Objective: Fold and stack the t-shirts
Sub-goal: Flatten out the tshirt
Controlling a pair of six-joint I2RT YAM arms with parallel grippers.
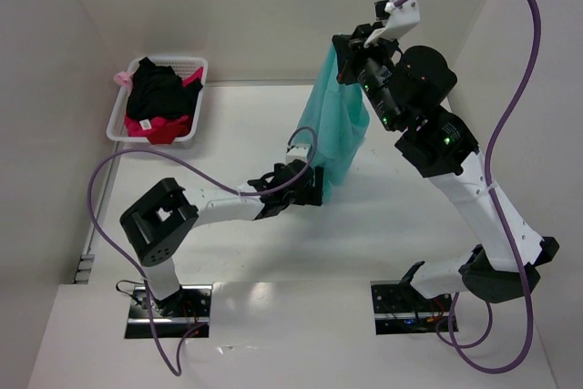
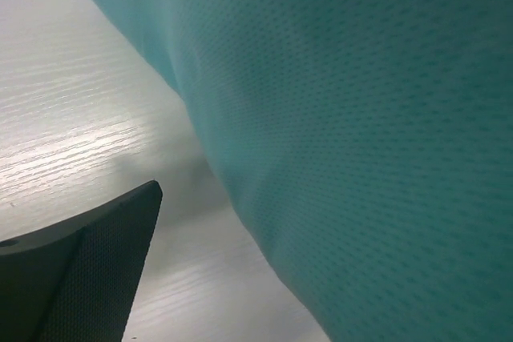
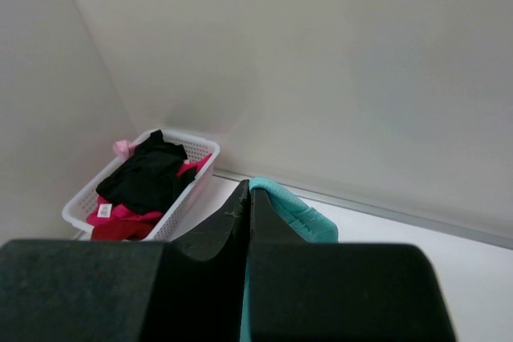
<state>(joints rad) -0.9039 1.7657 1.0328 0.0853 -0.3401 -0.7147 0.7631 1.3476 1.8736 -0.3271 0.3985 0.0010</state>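
The right gripper (image 1: 352, 54) pinches the teal shirt (image 1: 339, 129) aloft for spreading; the left gripper (image 1: 314, 190), jaws spread beside the hem, should next clamp it.

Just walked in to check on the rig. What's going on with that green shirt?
The right gripper is shut on the teal t-shirt, holding it up so it hangs down to the table. The left gripper, jaws open, is at the shirt's lower edge, with no grip on it visible. The black t-shirt and the pink-red t-shirt lie bunched in the white basket at the far left. Nothing is folded or stacked yet.
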